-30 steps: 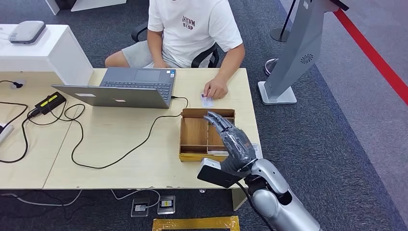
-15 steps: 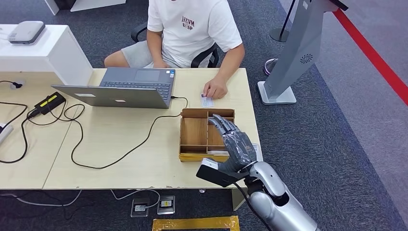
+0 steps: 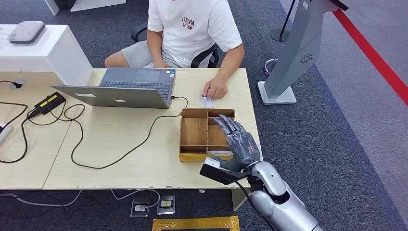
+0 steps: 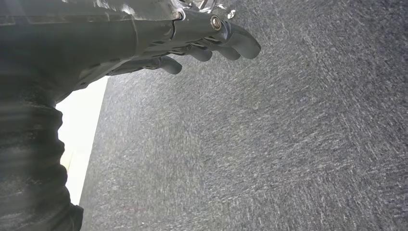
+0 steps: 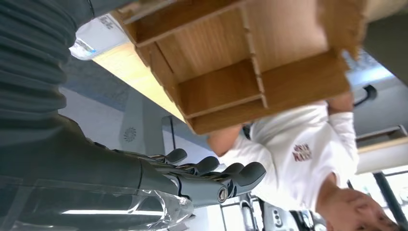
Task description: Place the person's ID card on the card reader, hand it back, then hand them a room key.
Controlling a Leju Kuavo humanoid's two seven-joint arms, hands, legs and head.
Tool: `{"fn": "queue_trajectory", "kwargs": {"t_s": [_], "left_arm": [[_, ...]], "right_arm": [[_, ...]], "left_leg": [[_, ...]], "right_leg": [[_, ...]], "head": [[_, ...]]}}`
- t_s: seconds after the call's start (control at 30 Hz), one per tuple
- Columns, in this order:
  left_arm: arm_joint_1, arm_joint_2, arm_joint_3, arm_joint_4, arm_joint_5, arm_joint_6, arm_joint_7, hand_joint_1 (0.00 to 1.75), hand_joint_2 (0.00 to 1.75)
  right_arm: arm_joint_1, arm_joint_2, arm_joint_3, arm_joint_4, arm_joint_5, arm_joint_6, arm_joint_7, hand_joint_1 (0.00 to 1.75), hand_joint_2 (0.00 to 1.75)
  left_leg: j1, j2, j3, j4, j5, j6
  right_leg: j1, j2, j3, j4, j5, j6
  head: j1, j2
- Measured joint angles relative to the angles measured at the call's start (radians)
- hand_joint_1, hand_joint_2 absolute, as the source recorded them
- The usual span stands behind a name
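ID card point(image 3: 207, 100) lies flat near the tabletop's far right edge, pinned under the person's hand point(image 3: 215, 89), offered for pickup. Right hand point(image 3: 239, 142) hovers over the wooden tray point(image 3: 194, 132), fingers spread, empty, drawing back from the card. Left hand point(image 4: 192, 38) hangs over carpet, fingers loosely extended, empty.

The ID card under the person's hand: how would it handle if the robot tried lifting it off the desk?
The card looks thin and lies flat on the desk, so it is probably light, fairly stiff, and hard to get fingers under. It would likely slide rather than lift.
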Motion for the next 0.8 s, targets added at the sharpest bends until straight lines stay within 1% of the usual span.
{"fn": "queue_trajectory", "kwargs": {"t_s": [0.27, 0.8], "left_arm": [[0.0, 0.001, 0.0, 0.0, -0.005, -0.001, 0.0, 0.0, 1.75], [0.0, 0.003, 0.0, 0.0, -0.011, 0.0, -0.005, 0.0, 1.75]], "right_arm": [[-0.006, 0.0, 0.0, 0.094, -0.001, -0.011, -0.005, 0.0, 1.75], [-0.007, -0.01, -0.002, 0.144, -0.005, 0.015, 0.004, 0.0, 1.75]], "left_leg": [[0.0, 0.0, 0.0, 0.0, 0.0, 0.0], [0.0, 0.0, 0.0, 0.0, 0.0, 0.0]], "right_leg": [[0.0, 0.0, 0.0, 0.0, 0.0, 0.0], [0.0, 0.0, 0.0, 0.0, 0.0, 0.0]], "head": [[0.0, 0.0], [0.0, 0.0]]}}
